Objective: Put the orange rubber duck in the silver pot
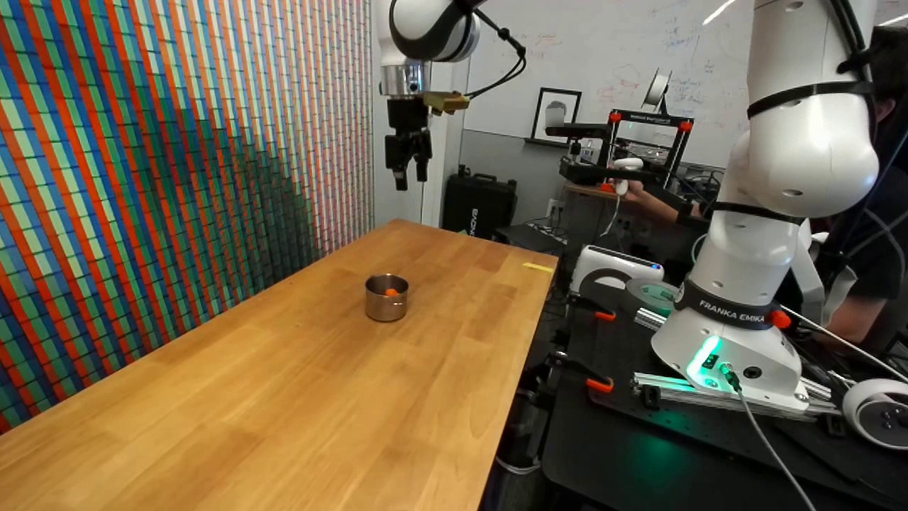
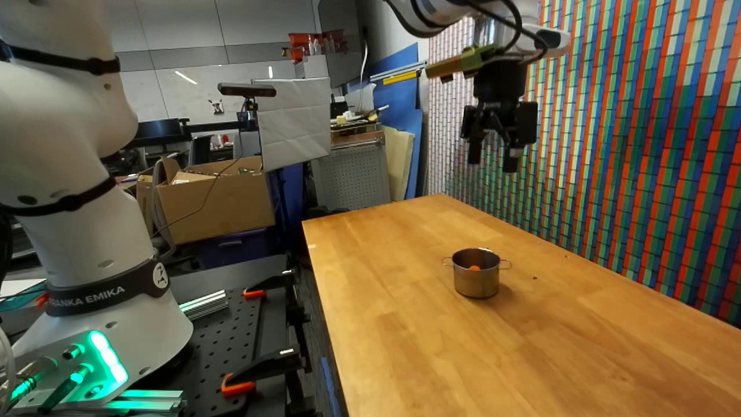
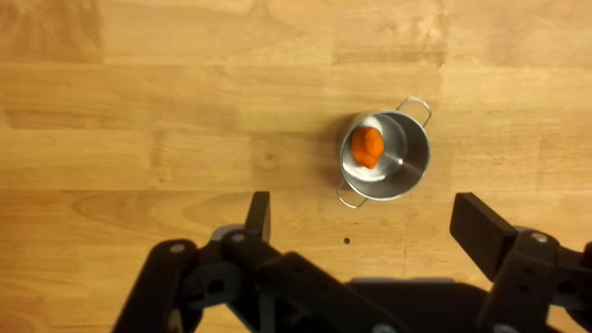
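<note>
Item: silver pot [image 2: 477,286], two-handled, upright on the wooden table [image 1: 269,397]; item: orange rubber duck [image 3: 367,147], inside the pot, low down and off-centre, near the wall; whether it touches that wall I cannot tell; item: Robotiq gripper [image 3: 365,217], black, well above table and pot alike; fingers [image 3: 483,233] spread wide, holding nothing.

Step in hand: by my judgement the placing is done and only the finish remains; next move: no further grasp seems called for, just staying high or backing off without nudging the pot.

Edges and room: pot well in from the table edges that show; the table's near end runs out of frame in both exterior views; wood grain on every side of the pot; wire handles [image 3: 353,199] jutting from opposite sides, likely the parts a low sweep would catch; multicoloured wall panel [image 1: 177,142] rising along a long edge, probably the tightest sideways limit; along the opposite edge, a gap, then the black bench [image 1: 603,454] bearing the Franka Panda base [image 1: 731,355]; upward looks the easiest way out.
</note>
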Controlling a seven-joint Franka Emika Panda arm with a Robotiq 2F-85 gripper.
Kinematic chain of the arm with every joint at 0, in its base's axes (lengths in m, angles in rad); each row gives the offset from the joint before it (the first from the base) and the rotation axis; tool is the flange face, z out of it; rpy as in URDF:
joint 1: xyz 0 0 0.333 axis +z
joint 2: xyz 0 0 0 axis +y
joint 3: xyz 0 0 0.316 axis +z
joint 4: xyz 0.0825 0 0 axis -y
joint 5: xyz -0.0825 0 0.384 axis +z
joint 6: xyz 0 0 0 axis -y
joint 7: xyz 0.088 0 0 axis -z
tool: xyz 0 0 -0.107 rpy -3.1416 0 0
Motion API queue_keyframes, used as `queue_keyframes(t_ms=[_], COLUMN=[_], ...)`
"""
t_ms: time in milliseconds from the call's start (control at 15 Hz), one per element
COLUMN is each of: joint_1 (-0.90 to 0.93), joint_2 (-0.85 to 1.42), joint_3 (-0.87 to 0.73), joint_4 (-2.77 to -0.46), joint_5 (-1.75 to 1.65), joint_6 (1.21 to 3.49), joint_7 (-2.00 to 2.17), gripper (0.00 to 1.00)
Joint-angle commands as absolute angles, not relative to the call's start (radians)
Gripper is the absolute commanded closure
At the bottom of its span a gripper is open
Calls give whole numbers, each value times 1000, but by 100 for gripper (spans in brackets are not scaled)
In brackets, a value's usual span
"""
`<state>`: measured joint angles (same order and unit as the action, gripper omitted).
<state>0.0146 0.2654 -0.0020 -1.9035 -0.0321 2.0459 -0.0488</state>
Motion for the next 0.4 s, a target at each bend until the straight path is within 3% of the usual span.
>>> queue_keyframes(t_ms=[0,67,333], joint_1=[-25,-11,-29], joint_2=[186,215,185], joint_3=[-30,-16,-28], joint_4=[-1875,-1893,-1890], joint_5=[-48,-35,-35], joint_6=[1848,1932,1871], joint_7=[-82,-61,-72], gripper=[0,0,0])
